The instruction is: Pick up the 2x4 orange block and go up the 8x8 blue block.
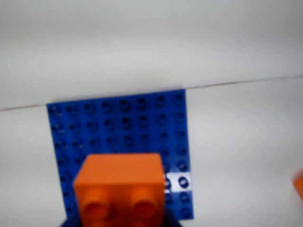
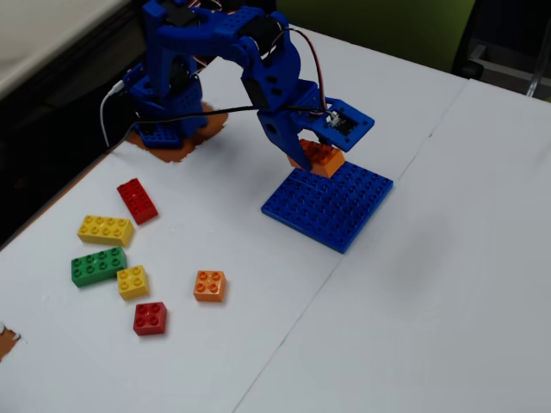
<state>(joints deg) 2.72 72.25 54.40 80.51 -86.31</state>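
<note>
One gripper (image 2: 312, 156) clamped around orange block (image 2: 320, 157).

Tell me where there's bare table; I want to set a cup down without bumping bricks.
In the fixed view, the wide white stretch right of the blue baseplate is bare, and so is the near edge below it. The left side is crowded: loose bricks cluster from the red brick to the small orange brick. The gripper holds the orange block over the baseplate's far corner.

Table: white top (image 2: 448, 284), made of two panels meeting at a thin seam (image 2: 405, 172).
Beyond the table: a green surface (image 2: 387, 26) at the far edge in the fixed view.
Left side: dark floor area (image 2: 43, 129).
Light: even, soft shadows.
</note>
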